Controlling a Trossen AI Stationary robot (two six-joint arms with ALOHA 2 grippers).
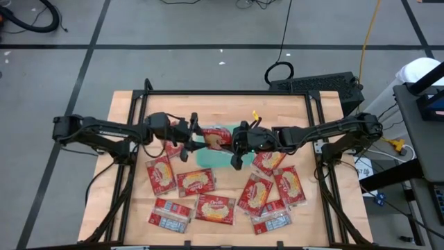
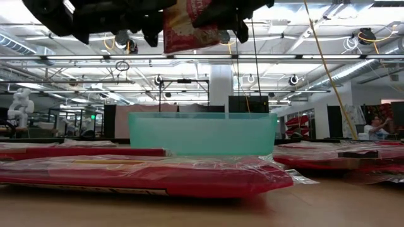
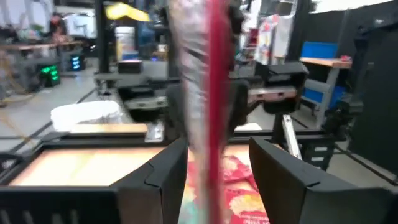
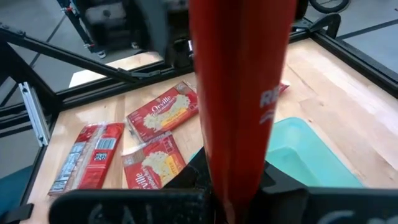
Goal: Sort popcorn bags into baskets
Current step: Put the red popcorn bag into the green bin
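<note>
Holding one popcorn bag [image 1: 216,138] over one basket [image 1: 208,158] | right tool [image 1: 239,139] clamped | left tool [image 1: 189,132] apart | nine bags tabled

This is a robotics laboratory or industrial test hall. The pale wooden worktable [image 1: 208,103] stands inside a black metal frame [image 1: 229,92] on a grey concrete floor marked with dark taped lines [image 1: 83,69], and loose black cables [image 1: 281,69] and a yellow cable [image 1: 370,35] trail across the upper part of the high view. The low view looks into a large open hall with exposed ceiling beams, ducts and strip lights [image 2: 328,47]. A white humanoid robot figure [image 2: 19,107] stands at its far left, and a person [image 2: 374,128] sits at far right.
</note>
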